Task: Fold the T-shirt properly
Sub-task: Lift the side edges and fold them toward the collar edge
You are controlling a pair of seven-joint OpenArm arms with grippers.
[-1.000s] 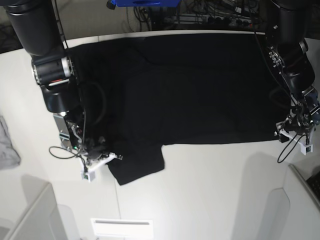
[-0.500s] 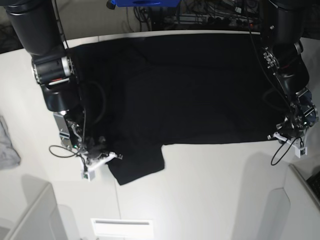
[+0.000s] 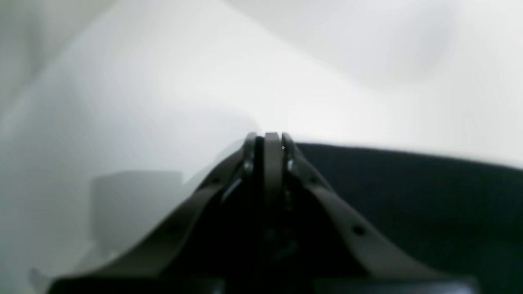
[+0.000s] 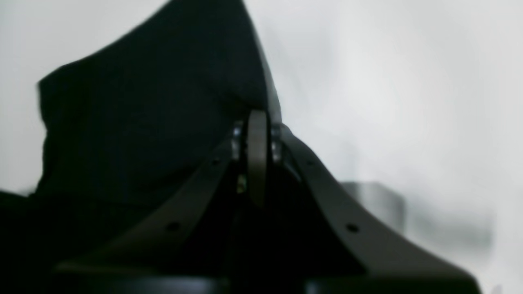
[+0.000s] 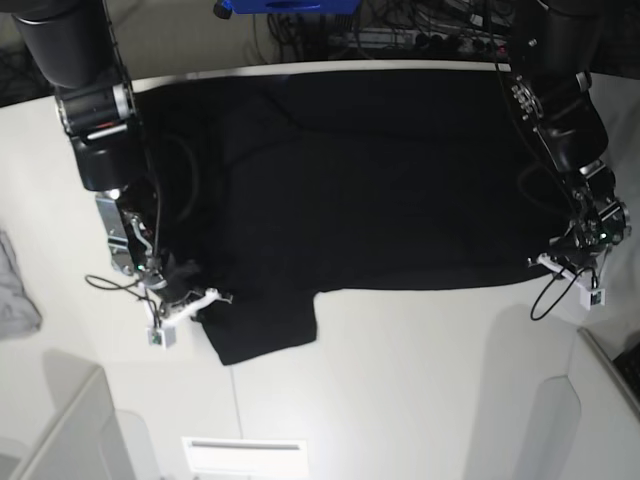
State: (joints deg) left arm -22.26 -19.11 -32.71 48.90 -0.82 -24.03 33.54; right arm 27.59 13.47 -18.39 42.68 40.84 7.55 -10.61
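The black T-shirt [image 5: 380,180] lies spread flat across the white table, with one sleeve [image 5: 265,330] sticking out toward the front left. My right gripper [image 5: 190,300], on the base view's left, is shut on the edge of that sleeve. In the right wrist view the dark cloth [image 4: 143,122] rises past the closed right gripper [image 4: 257,118]. My left gripper [image 5: 555,262] sits at the shirt's front right corner. In the left wrist view the left gripper [image 3: 267,136] is shut at the edge of the black cloth [image 3: 408,196]. No print shows.
A small grey cloth [image 5: 15,290] lies at the table's left edge. White box walls stand at the front left [image 5: 70,430] and front right [image 5: 600,400]. A white slotted plate [image 5: 245,455] is at the front. Cables [image 5: 420,35] run behind the table.
My left gripper closed and shifted left onto the shirt's front right corner. My right gripper moved left and slightly up, dragging the sleeve with it.
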